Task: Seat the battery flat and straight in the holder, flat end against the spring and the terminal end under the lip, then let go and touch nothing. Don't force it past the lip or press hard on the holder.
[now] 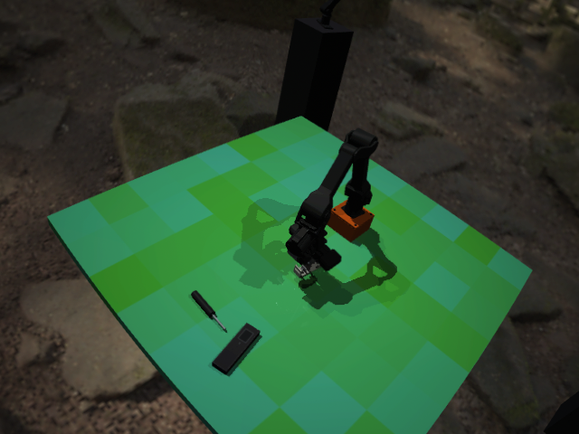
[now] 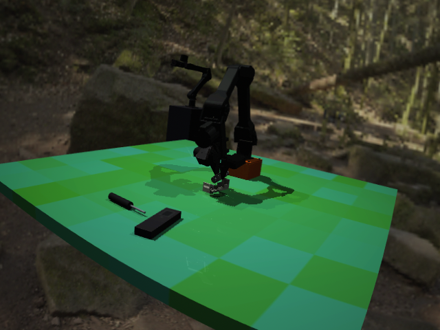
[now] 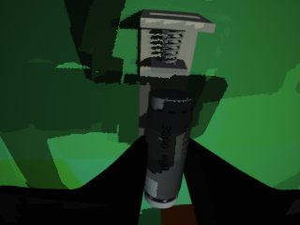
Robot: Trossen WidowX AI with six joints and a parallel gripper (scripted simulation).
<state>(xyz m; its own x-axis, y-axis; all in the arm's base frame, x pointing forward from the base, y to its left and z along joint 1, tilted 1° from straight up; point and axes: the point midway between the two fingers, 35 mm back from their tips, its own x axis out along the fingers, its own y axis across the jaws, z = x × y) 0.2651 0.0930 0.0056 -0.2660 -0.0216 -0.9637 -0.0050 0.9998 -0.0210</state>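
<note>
The battery [image 3: 165, 144] is clamped between the narrowly parted fingers of the end effector [image 3: 164, 169]. It is aligned lengthwise with the holder [image 3: 168, 51], directly over it, its far end just short of the spring [image 3: 165, 43].

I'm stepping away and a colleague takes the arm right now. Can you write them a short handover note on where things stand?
Gripper: shut on the battery, low over the holder.
Battery: lined up lengthwise with the holder in the wrist view, far end pointing at the spring. Whether it touches the holder yet cannot be told.
Holder: on the green table, close in front of the arm's orange base.
Screwdriver and black remote: near the table's edge, apart from the work.
Done: battery picked up and brought to the holder.
Left: seat it flat, flat end on the spring and terminal end under the lip, gently; release; back off.
</note>
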